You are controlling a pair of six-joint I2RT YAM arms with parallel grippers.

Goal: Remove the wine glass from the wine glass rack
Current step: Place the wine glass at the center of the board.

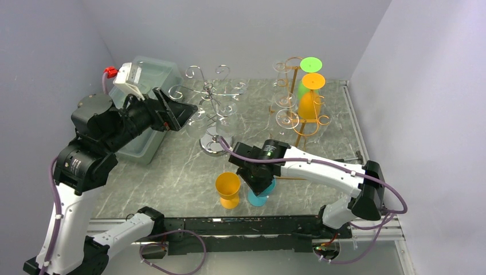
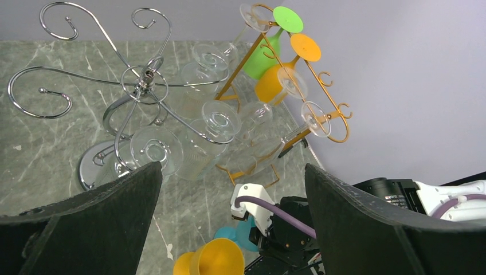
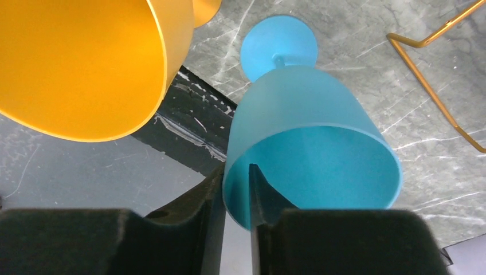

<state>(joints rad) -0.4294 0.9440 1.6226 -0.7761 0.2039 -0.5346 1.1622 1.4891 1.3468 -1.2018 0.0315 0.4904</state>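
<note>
My right gripper (image 1: 261, 182) is opening around the rim of a blue wine glass (image 1: 258, 198), near the table's front edge. In the right wrist view one finger (image 3: 261, 189) is inside the blue glass (image 3: 309, 137) and the other is outside; its foot points down at the marble. An orange wine glass (image 1: 228, 189) stands just left of it and also shows in the right wrist view (image 3: 86, 63). The gold rack (image 1: 304, 123) at the back right holds a green glass (image 1: 309, 66), an orange glass (image 1: 309, 100) and clear glasses. My left gripper (image 1: 179, 113) is open and empty beside the silver rack (image 1: 211, 100).
The silver rack (image 2: 143, 86) carries clear glasses (image 2: 155, 150) on its curled arms. A clear plastic bin (image 1: 150, 80) stands at the back left behind my left arm. Grey walls close in on three sides. A black rail (image 1: 252, 226) runs along the front edge.
</note>
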